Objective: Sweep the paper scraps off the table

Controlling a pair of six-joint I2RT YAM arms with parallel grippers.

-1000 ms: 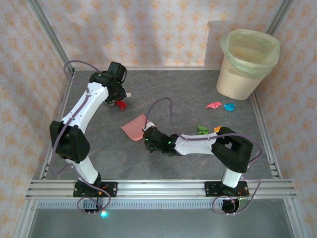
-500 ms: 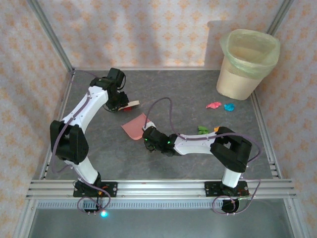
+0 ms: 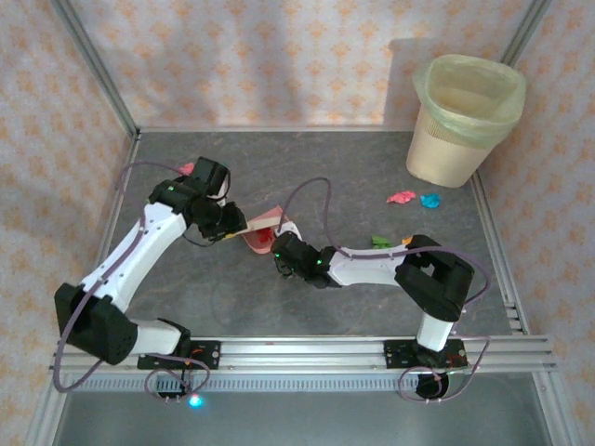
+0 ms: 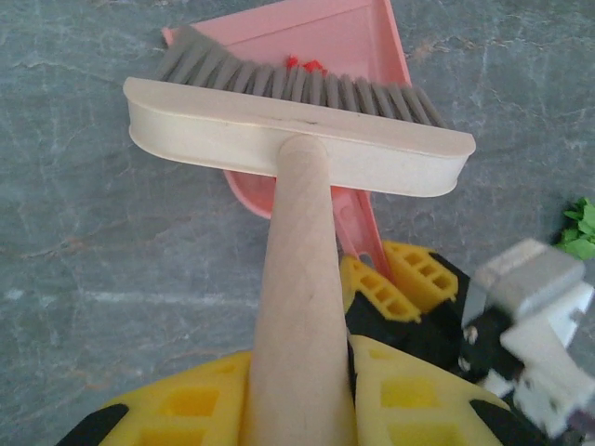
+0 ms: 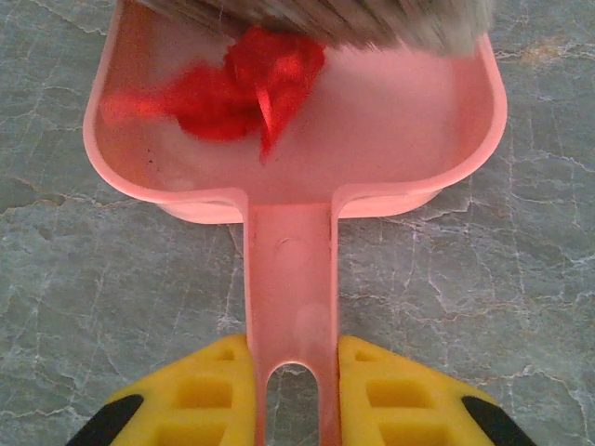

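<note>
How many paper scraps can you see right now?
6: pink scrap and blue scrap near the bin, green scrap and orange scrap beside the right arm, reddish scrap behind the left arm, red scrap in the dustpan. Others may be hidden.

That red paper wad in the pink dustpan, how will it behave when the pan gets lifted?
Probably very light: the red paper wad is crumpled thin paper, so a jolt could bounce it. It likely slides easily on the smooth plastic dustpan, toward whichever side dips. Its ragged shape probably won't roll far.
</note>
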